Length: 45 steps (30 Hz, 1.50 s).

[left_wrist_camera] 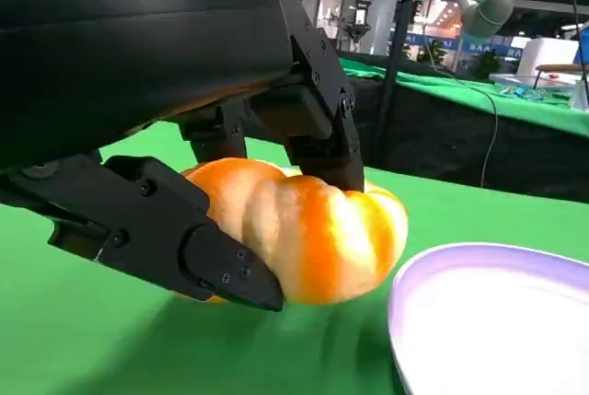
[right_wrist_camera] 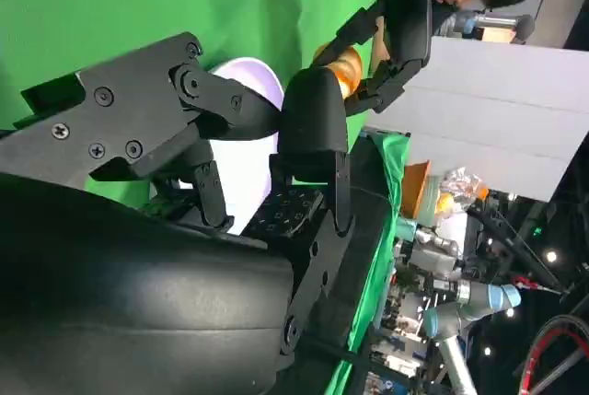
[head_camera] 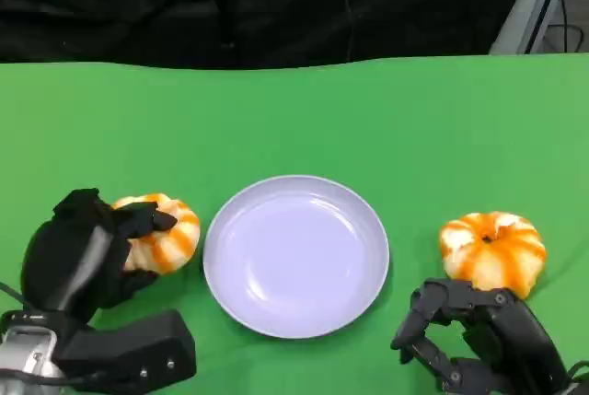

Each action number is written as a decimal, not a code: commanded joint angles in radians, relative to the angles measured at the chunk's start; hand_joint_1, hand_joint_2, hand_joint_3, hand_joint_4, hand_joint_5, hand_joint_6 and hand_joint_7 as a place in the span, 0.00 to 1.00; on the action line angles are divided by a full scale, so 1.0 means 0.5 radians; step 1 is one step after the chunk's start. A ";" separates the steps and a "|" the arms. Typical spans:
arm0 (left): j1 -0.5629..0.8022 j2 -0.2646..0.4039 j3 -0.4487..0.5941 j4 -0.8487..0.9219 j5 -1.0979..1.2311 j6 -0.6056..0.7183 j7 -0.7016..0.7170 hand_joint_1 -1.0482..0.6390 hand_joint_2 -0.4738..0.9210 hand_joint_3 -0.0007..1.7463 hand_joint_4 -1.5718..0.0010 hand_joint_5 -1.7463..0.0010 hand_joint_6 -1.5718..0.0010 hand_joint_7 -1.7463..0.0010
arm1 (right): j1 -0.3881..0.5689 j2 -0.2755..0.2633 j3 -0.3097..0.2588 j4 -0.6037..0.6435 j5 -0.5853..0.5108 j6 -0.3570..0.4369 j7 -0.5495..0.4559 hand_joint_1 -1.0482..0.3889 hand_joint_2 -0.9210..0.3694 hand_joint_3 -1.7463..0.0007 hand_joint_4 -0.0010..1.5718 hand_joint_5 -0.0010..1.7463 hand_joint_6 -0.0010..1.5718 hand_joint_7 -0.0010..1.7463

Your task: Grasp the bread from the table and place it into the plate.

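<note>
An orange-and-white, pumpkin-shaped bread [head_camera: 166, 232] lies left of the lilac plate [head_camera: 294, 257], and my left hand [head_camera: 87, 249] grips it. In the left wrist view, black fingers [left_wrist_camera: 175, 229] wrap over and under this bread [left_wrist_camera: 322, 229], close to the plate's rim [left_wrist_camera: 414, 275]. A second, similar bread [head_camera: 492, 249] sits to the right of the plate. My right hand [head_camera: 479, 338] hovers just in front of that bread with loosely bent fingers, holding nothing. The right wrist view looks past my right hand [right_wrist_camera: 212, 183] to the plate [right_wrist_camera: 258, 82] and the gripped bread [right_wrist_camera: 348, 65].
The green table [head_camera: 294, 119] stretches back to a black curtain. Bare cloth lies behind the plate and between plate and breads. A person stands beyond the table in the right wrist view, with other robot arms in the background.
</note>
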 commanded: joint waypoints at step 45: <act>0.085 0.067 0.054 -0.173 0.037 0.045 -0.041 0.60 1.00 0.01 0.59 0.20 0.34 0.69 | -0.021 -0.014 -0.021 0.016 0.019 -0.017 -0.005 0.65 0.17 0.57 0.49 0.85 0.55 0.62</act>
